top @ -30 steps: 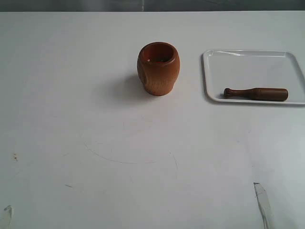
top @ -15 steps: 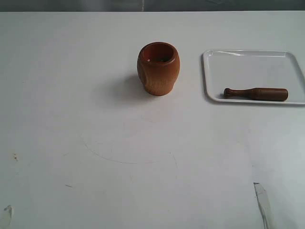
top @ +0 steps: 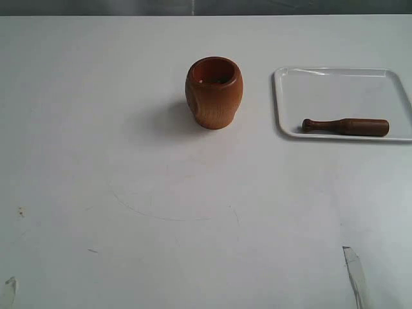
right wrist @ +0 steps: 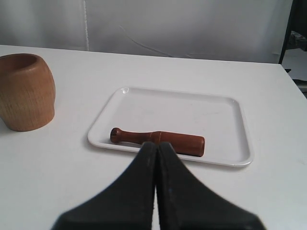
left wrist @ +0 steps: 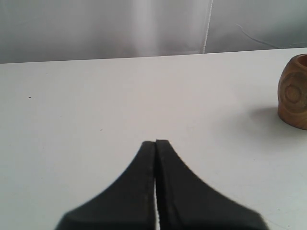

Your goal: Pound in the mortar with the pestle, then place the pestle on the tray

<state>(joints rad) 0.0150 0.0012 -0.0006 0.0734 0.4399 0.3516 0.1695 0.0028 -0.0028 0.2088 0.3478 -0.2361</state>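
The reddish-brown mortar (top: 214, 93) stands upright on the white table, left of the white tray (top: 341, 84). The dark pestle (top: 346, 126) lies flat along the tray's near side, knob end toward the mortar. In the right wrist view my right gripper (right wrist: 157, 143) is shut and empty. It is high over the table, short of the tray (right wrist: 182, 108) and the pestle (right wrist: 184, 143), with the mortar (right wrist: 25, 91) off to one side. My left gripper (left wrist: 156, 142) is shut on nothing, well away from the mortar (left wrist: 293, 93).
The white table (top: 161, 212) carries faint scuff marks and a small speck (top: 20, 211). Pale slivers show at the exterior view's bottom edge, one at the left (top: 8, 290) and one at the right (top: 355, 277). A grey backdrop (left wrist: 96, 24) stands behind the table's far edge.
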